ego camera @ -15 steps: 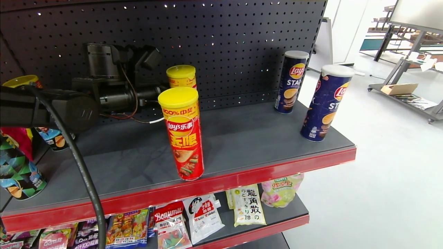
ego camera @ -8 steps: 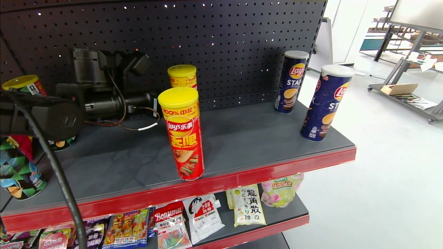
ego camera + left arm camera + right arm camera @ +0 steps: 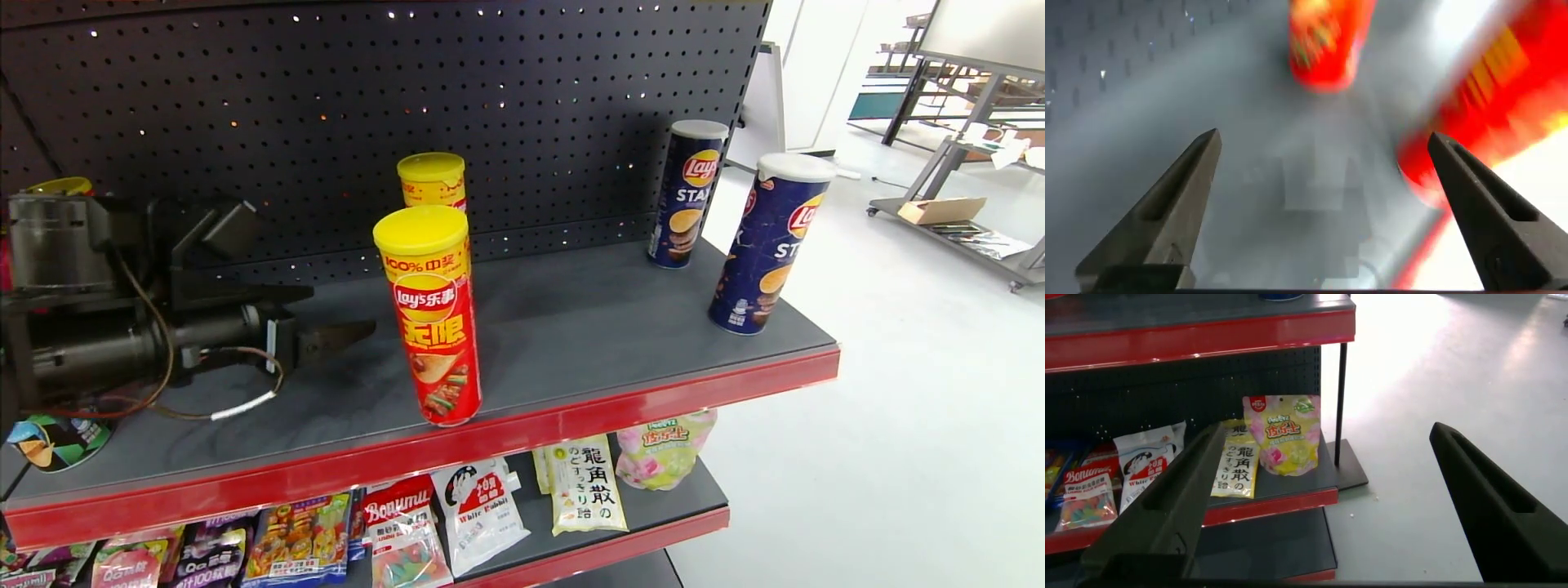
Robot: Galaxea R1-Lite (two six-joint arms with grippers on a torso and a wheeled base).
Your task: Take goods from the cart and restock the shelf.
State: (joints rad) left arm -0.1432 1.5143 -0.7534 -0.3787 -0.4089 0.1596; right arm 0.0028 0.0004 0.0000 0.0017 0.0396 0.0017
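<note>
Withdrawal of the left gripper [image 3: 343, 310] after a placement. I have drawn the left arm back from the pegboard [image 3: 531, 98] toward the left front of the shelf [image 3: 571, 327]. A second ago its fingers stood at the rear red can [image 3: 430, 180]. That can now stands free and upright against the pegboard, directly behind the front red can [image 3: 430, 314]. The left jaws are spread and empty (the left wrist view agrees, with both red cans lying ahead of the fingertips). The right gripper [image 3: 1328, 429] hangs lower, also spread and holding nothing, facing the candy bags [image 3: 1282, 433] on the level below. I judge this placement finished; next comes a return to the cart.
</note>
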